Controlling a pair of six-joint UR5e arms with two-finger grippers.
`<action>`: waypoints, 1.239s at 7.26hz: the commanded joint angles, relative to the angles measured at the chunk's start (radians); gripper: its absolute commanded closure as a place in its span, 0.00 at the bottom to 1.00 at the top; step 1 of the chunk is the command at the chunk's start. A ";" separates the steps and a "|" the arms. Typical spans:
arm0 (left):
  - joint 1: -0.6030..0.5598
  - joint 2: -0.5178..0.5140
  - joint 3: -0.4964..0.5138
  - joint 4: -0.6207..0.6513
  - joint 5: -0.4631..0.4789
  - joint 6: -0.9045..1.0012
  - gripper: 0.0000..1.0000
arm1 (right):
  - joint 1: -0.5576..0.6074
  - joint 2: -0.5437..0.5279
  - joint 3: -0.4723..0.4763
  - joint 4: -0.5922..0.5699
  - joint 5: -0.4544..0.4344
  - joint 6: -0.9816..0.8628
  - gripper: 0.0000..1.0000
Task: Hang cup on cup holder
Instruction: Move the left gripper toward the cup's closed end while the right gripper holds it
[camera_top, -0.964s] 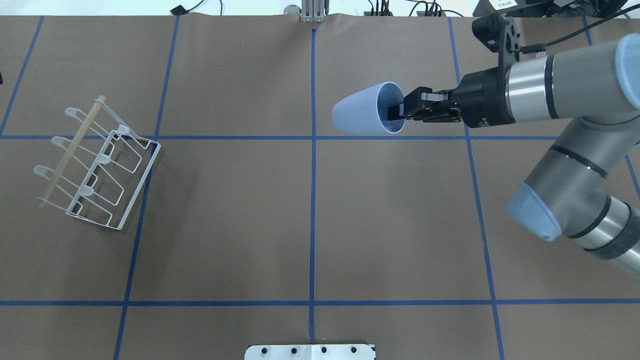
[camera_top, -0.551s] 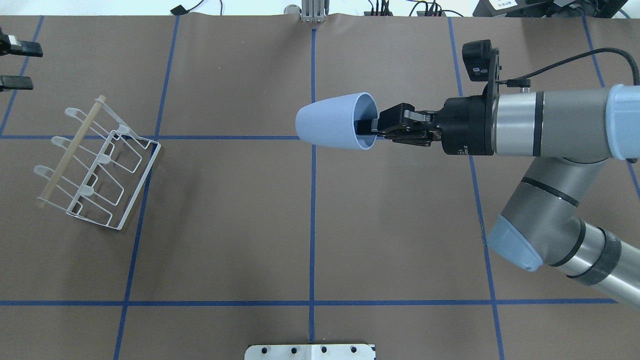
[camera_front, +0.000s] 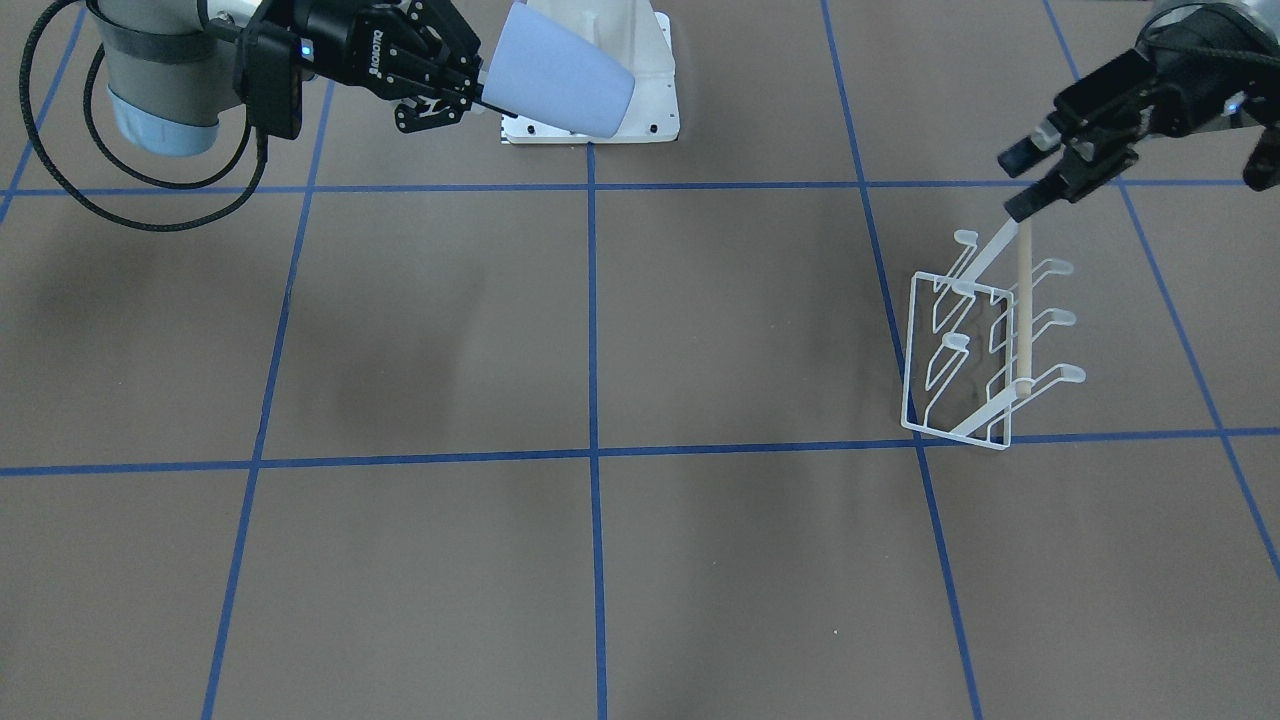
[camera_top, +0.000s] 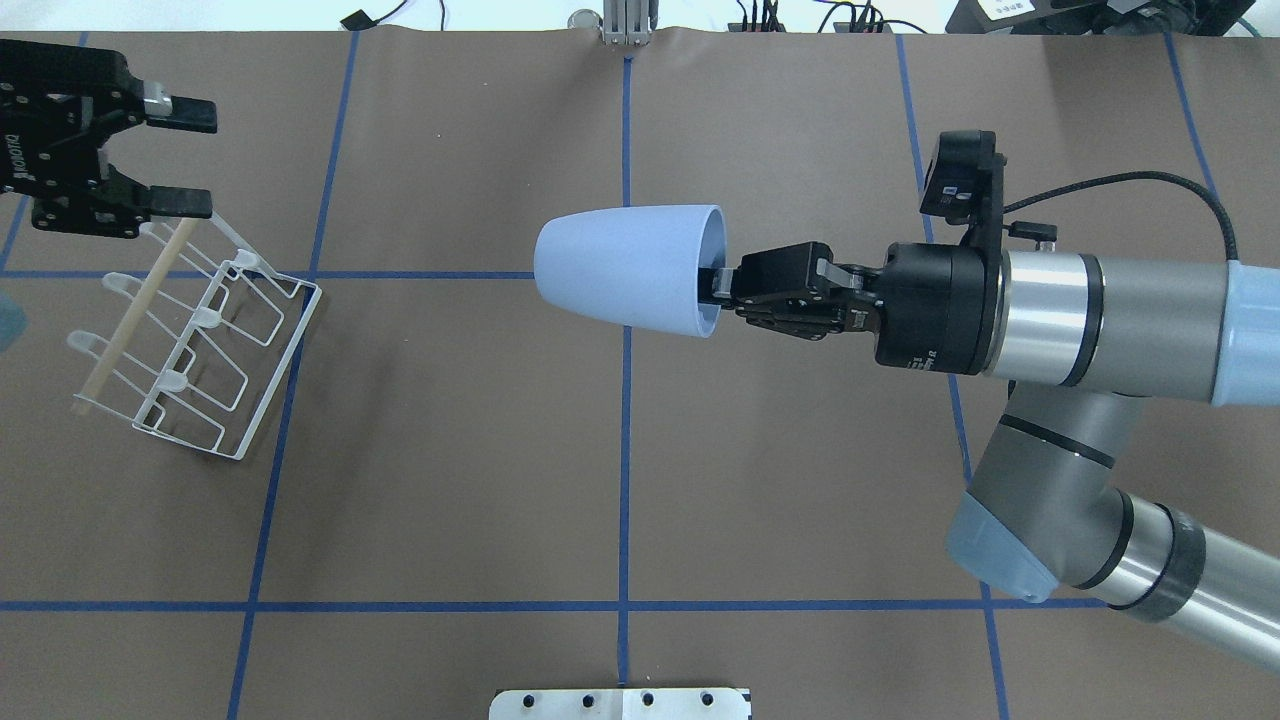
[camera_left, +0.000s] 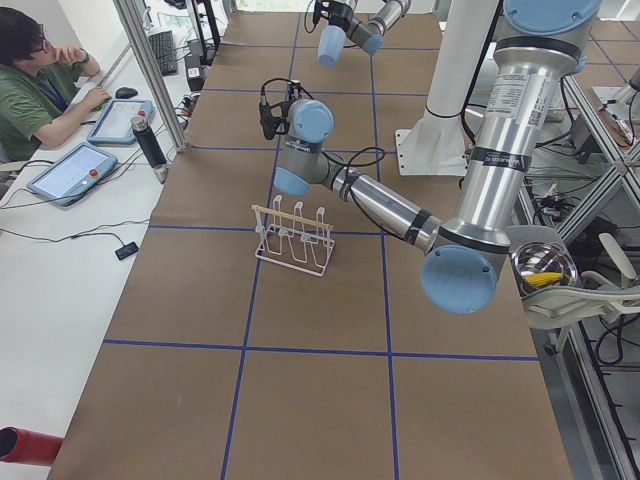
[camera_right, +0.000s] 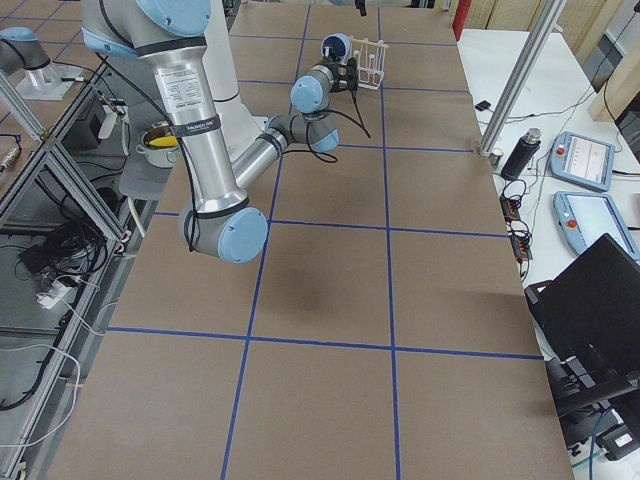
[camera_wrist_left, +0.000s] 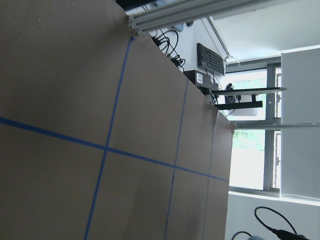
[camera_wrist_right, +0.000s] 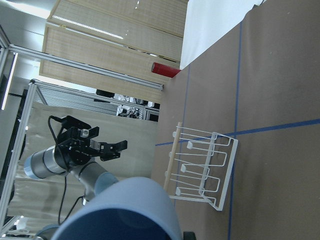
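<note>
While the right gripper (camera_top: 718, 287) clamps the rim of the cup (camera_top: 620, 268), held sideways in the air beyond its fingertips, the pickup is done and the hanging isn't: the cup holder (camera_top: 215, 345) stands well apart, a wide stretch of table (camera_top: 450, 450) between. The left gripper (camera_top: 185, 157), fingers spread, hovers well above the wooden rod (camera_top: 140, 305).

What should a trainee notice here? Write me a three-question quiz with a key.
1. True or false: the cup already hangs on the cup holder.
2. Which one grips the cup: A, the left end effector, or B, the right end effector?
3. Fill in: the left end effector's jaws stand ____ above the cup holder.

Key: 1 false; 2 B; 3 open.
</note>
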 joint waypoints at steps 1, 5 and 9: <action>0.104 -0.048 -0.091 -0.007 0.114 -0.059 0.02 | -0.065 0.000 -0.003 0.123 -0.049 0.003 1.00; 0.325 -0.117 -0.171 -0.002 0.403 -0.066 0.02 | -0.132 0.000 -0.009 0.250 -0.123 0.000 1.00; 0.396 -0.144 -0.170 -0.001 0.457 -0.083 0.02 | -0.157 0.002 -0.044 0.359 -0.204 -0.008 1.00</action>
